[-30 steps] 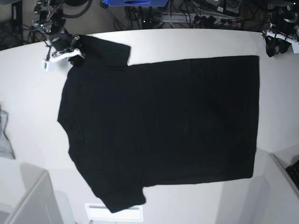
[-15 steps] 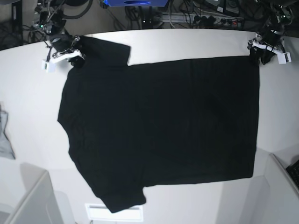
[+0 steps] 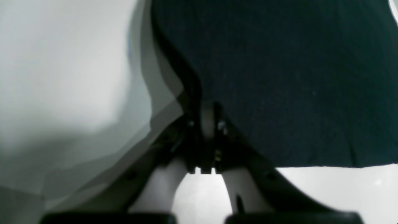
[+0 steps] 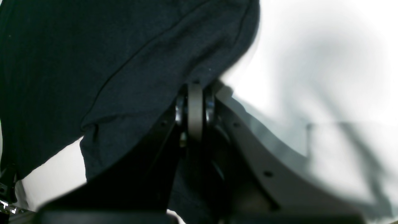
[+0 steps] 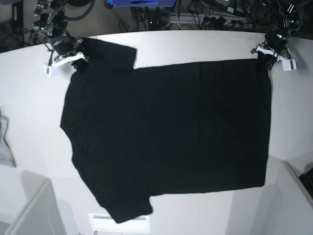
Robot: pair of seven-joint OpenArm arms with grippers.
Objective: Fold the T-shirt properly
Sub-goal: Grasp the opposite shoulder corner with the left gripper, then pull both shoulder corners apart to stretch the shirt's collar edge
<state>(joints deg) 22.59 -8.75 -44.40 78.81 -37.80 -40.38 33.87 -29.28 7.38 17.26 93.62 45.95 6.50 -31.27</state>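
**Mia:** Base view first. What do you see?

**Tom:** A big black T-shirt [image 5: 166, 132] lies flat on the white table [image 5: 205, 46]. Its plain black side is up. The sleeves are on the left. The straight bottom edge is on the right.

**Mia:** Where are the two pincers?

**Tom:** Both are at the far edge of the shirt. The right gripper [image 5: 74, 58] is at the far left, by the sleeve and shoulder. The left gripper [image 5: 268, 55] is at the far right corner, at the hem.

**Mia:** Are they pinching?

**Tom:** Yes. From the right wrist, the right gripper [image 4: 195, 93] is clenched on the T-shirt [image 4: 108, 62], with dark cloth bunched around its tips. From the left wrist, the left gripper [image 3: 207, 115] is squeezed tight right at the edge of the T-shirt [image 3: 279, 77]. It looks like it has the cloth, though the view is blurry.

**Mia:** Anything else?

**Tom:** A small grey cloth [image 5: 5, 142] sits at the left edge of the table, well apart from the shirt
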